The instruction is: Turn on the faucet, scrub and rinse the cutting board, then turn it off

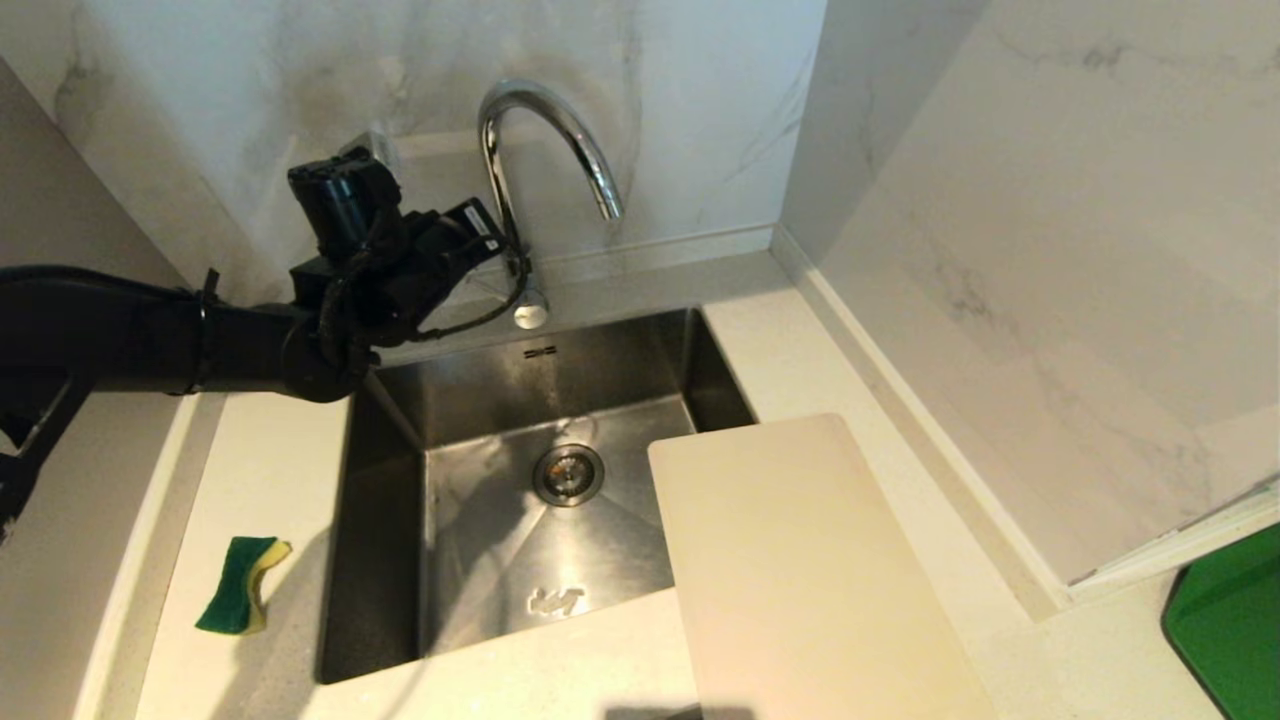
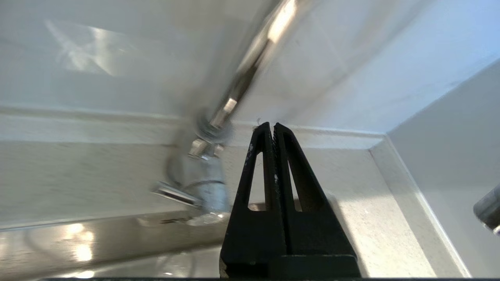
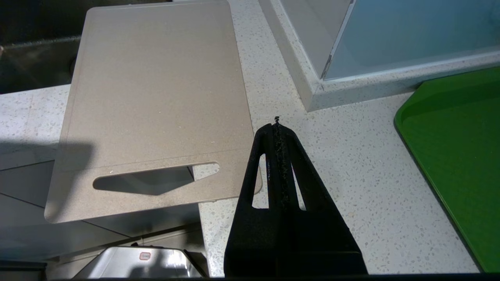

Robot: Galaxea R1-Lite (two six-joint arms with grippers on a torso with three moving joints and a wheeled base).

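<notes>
The speckled white bench wrapped around a steel sink, with marble-look walls behind and off to the right. No water was coming out of anything and the basin looked dry-ish, just the drain sitting in the middle.

The cutting board was lying flat on the bench at the sink's right side, with its far left corner hanging over the basin. From the right wrist view its near end, the one with the handle slot, stuck out past the bench's front edge. A bright green tray sat further right on the bench, well apart from the board.

The faucet stood at the back rim of the sink, spout arching over toward the basin. The left arm was reaching in from the left with the left pincer up by the faucet's neck. In the left wrist view its two fingers were pressed flat together, nothing between them, tips well above the base and the little side lever.

The right pincer was fully closed too and empty, hanging over the bench just beside the board's slotted end.

A green-and-yellow sponge sat on the bench left of the sink.
</notes>
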